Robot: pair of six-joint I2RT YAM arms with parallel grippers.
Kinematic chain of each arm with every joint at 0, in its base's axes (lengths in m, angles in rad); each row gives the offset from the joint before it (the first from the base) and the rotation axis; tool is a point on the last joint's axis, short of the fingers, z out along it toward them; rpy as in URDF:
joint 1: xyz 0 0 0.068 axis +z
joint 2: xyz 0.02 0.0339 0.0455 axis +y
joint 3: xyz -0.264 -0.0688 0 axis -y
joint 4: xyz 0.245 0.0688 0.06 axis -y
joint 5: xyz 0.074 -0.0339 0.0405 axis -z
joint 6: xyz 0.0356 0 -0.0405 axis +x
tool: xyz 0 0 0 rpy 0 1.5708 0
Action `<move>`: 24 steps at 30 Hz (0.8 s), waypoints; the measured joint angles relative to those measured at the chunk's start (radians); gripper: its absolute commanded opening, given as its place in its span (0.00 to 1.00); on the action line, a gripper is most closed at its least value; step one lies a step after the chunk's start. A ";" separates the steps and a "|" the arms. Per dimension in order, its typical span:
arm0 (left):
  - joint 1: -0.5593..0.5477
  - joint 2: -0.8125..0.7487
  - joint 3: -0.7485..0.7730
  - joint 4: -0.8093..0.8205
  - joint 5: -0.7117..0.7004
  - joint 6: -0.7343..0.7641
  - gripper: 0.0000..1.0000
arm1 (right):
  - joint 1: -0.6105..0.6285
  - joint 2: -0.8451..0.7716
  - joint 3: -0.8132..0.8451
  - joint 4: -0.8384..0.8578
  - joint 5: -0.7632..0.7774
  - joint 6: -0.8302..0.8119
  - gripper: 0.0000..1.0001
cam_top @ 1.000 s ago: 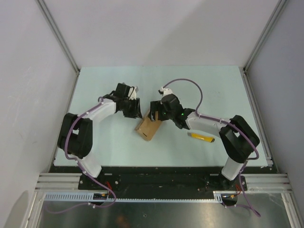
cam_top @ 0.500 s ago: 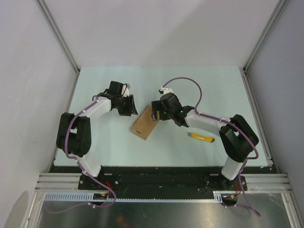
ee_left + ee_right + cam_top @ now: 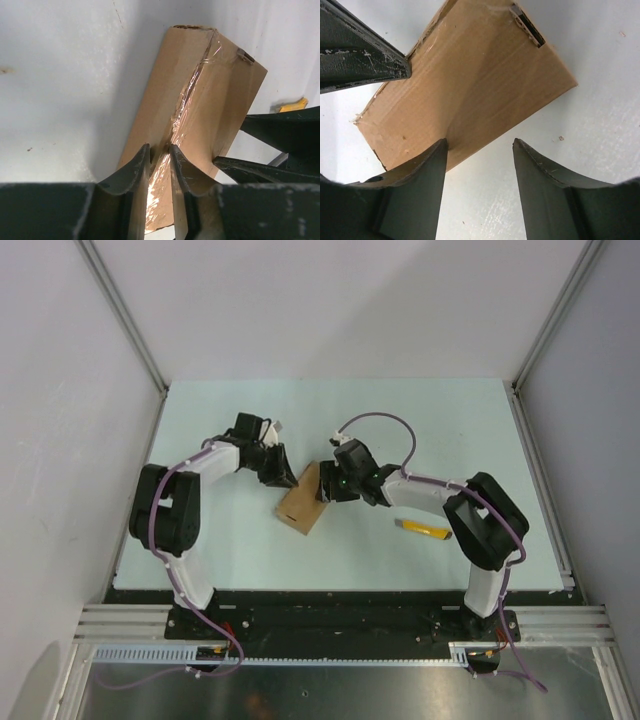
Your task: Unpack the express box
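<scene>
My left hand [image 3: 159, 150] has its fingers [image 3: 132, 175] drawn in to a narrow slit, and their tips sit on the top of the express box [image 3: 200, 85], right at the crinkled strip of clear tape [image 3: 187, 100] that runs along its long edge. I cannot tell whether they pinch the tape or only press beside it, because the tips cover that spot. My right hand [image 3: 480, 145] is about half open and grips nothing. One finger lies over the near edge of the box, the other hangs over the bare counter [image 3: 600, 100], and a stretch of the box's edge shows in the gap between them. From above, the box lies flat and slantwise on the counter between the two hands, which reach its two long sides, the left hand from the left and the right hand from the right. The yellow-black knife [image 3: 425, 530] lies apart on the counter to the right, beside the right forearm. The right hand hides part of the far end of the box from overhead. A small dark mark [image 3: 527, 25] at one corner is too small for me to identify.
</scene>
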 measured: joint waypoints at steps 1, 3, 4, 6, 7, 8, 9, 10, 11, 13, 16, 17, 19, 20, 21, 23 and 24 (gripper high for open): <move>0.000 0.000 0.000 0.001 0.002 -0.003 0.25 | -0.005 0.001 0.002 0.001 -0.011 0.002 0.55; 0.002 0.000 -0.003 0.005 0.009 -0.006 0.25 | -0.016 0.003 0.004 0.003 -0.027 0.010 0.52; 0.002 0.000 -0.007 0.011 0.015 -0.008 0.25 | -0.022 0.004 0.004 0.004 -0.034 0.013 0.51; 0.004 0.000 -0.017 0.021 0.031 -0.017 0.25 | -0.039 0.006 0.005 0.005 -0.053 0.021 0.51; 0.005 -0.001 -0.025 0.031 0.039 -0.024 0.25 | -0.048 0.008 0.005 0.007 -0.058 0.022 0.50; 0.007 -0.003 -0.034 0.041 0.053 -0.032 0.25 | -0.057 0.010 0.005 0.010 -0.060 0.022 0.50; 0.008 -0.005 -0.047 0.054 0.064 -0.039 0.25 | -0.072 0.014 0.005 0.015 -0.073 0.023 0.50; 0.008 -0.009 -0.057 0.063 0.073 -0.043 0.25 | -0.083 0.018 0.005 0.021 -0.082 0.023 0.50; 0.008 -0.015 -0.072 0.073 0.085 -0.050 0.25 | -0.096 0.021 0.006 0.026 -0.093 0.024 0.50; 0.008 -0.026 -0.095 0.084 0.104 -0.060 0.26 | -0.117 0.027 0.011 0.034 -0.100 0.023 0.50; 0.008 -0.045 -0.129 0.089 0.129 -0.069 0.27 | -0.144 0.037 0.022 0.043 -0.100 0.021 0.52; 0.008 -0.049 -0.136 0.089 0.135 -0.072 0.27 | -0.146 0.037 0.023 0.043 -0.099 0.018 0.53; 0.008 -0.055 -0.147 0.082 0.153 -0.075 0.27 | -0.147 0.037 0.027 0.042 -0.095 0.007 0.59; 0.008 -0.055 -0.149 0.080 0.161 -0.075 0.27 | -0.147 0.037 0.027 0.040 -0.093 0.003 0.63; 0.008 -0.055 -0.151 0.077 0.170 -0.075 0.26 | -0.145 0.037 0.030 0.037 -0.089 -0.006 0.71; 0.007 -0.055 -0.154 0.065 0.186 -0.076 0.25 | -0.138 0.037 0.035 0.031 -0.087 -0.023 0.77; 0.006 -0.054 -0.154 0.060 0.189 -0.078 0.25 | -0.132 0.037 0.039 0.024 -0.086 -0.031 0.80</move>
